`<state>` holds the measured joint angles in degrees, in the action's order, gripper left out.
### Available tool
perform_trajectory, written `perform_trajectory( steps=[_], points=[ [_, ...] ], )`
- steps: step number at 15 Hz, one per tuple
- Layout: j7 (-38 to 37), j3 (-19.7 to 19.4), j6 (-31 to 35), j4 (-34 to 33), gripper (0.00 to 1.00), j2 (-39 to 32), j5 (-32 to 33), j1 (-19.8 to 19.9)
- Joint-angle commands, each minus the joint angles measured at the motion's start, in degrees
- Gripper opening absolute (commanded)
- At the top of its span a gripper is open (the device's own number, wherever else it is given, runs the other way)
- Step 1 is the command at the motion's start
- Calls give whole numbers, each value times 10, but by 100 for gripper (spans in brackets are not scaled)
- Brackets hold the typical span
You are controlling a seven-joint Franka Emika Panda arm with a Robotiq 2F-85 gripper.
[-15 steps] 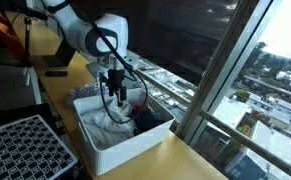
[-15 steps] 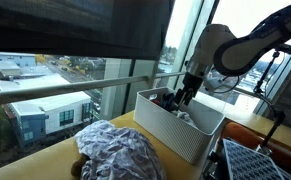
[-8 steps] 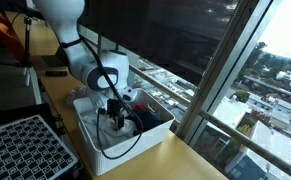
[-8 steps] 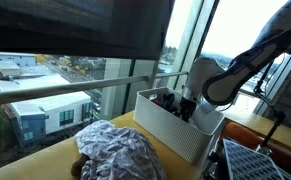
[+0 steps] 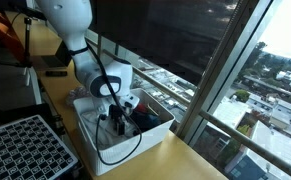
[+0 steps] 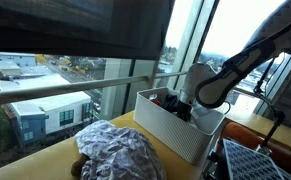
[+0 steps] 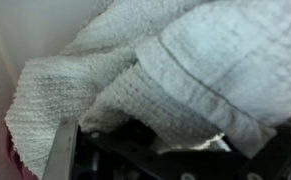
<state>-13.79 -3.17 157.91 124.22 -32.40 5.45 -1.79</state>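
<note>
A white bin [image 5: 137, 139] stands on the wooden table by the window; in an exterior view it appears as a white box [image 6: 171, 131]. It holds a white towel [image 5: 95, 127] and dark clothing [image 5: 151, 118]. My gripper [image 5: 118, 117] is lowered into the bin, and its fingers are sunk among the cloth in both exterior views [image 6: 185, 108]. The wrist view is filled by the ribbed white towel [image 7: 185, 60] pressed close against the camera. One grey finger [image 7: 61, 150] shows at the lower left. The towel hides how the jaws stand.
A patterned cloth heap [image 6: 115, 150] lies on the table beside the bin. A black patterned calibration board [image 5: 25, 150] sits at the near edge, also visible in an exterior view [image 6: 260, 160]. Window glass and a railing [image 6: 75, 88] run close behind the bin.
The arm has come down from above the bin, and the gripper now sits deep in the cloth inside it. The bin and the cloth heap have not moved.
</note>
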Motion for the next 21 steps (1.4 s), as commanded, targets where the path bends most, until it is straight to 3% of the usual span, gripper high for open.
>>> perform_trajectory(
  steps=[1, 6, 14, 21],
  points=[
    [18, 2, -11, 7, 37, 26, -28, 2],
    [12, -2, -23, 45, 1, 96, -27, -6],
    [7, 10, -89, 79, 0, 261, -16, -13],
    [0, 47, -167, 11, 0, 405, 15, -18]
  ],
)
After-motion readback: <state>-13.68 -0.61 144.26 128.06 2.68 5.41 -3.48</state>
